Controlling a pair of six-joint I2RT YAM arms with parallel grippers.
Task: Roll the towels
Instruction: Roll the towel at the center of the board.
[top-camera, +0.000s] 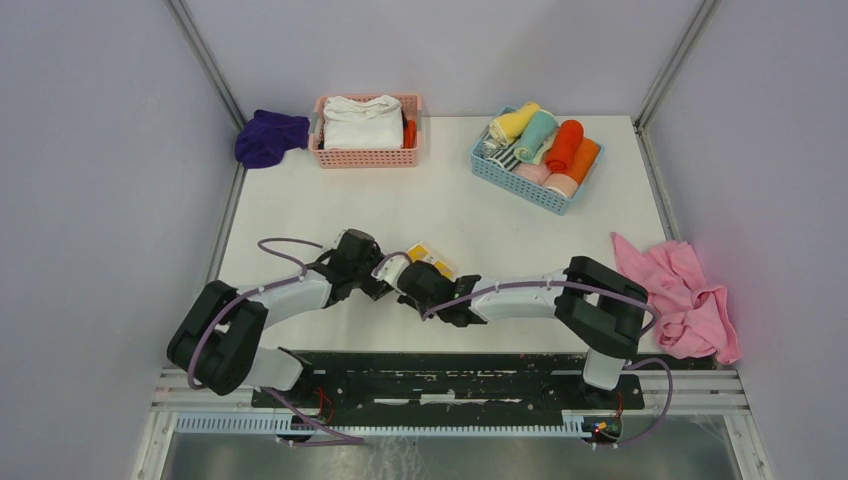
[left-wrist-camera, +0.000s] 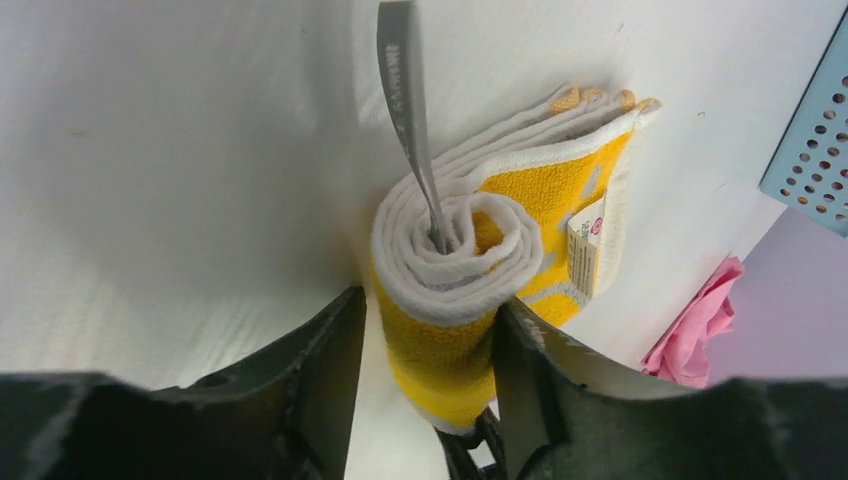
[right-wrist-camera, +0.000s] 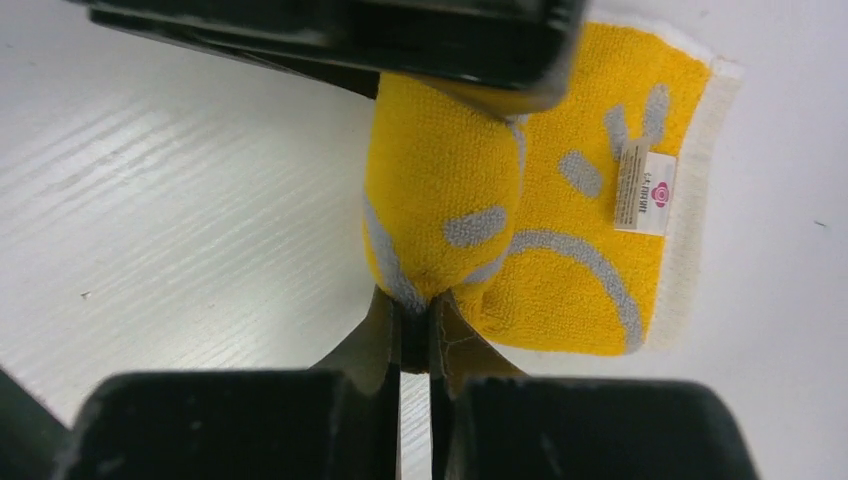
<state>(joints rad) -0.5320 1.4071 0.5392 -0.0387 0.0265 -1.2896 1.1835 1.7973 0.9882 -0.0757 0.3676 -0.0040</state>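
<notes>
A yellow towel with grey marks lies near the table's front middle, partly rolled. In the left wrist view the roll stands end-on between my left gripper's fingers. The right finger touches it and the left finger stands a little apart, so the jaws are open around it. A thin grey blade is stuck into the roll's centre. My right gripper is shut on the roll's near end. The flat unrolled part carries a white label. Both grippers meet at the towel in the top view.
A pink basket holding folded white towels stands at the back left, with a purple towel beside it. A blue basket with several rolled towels stands at the back right. A crumpled pink towel lies at the right edge.
</notes>
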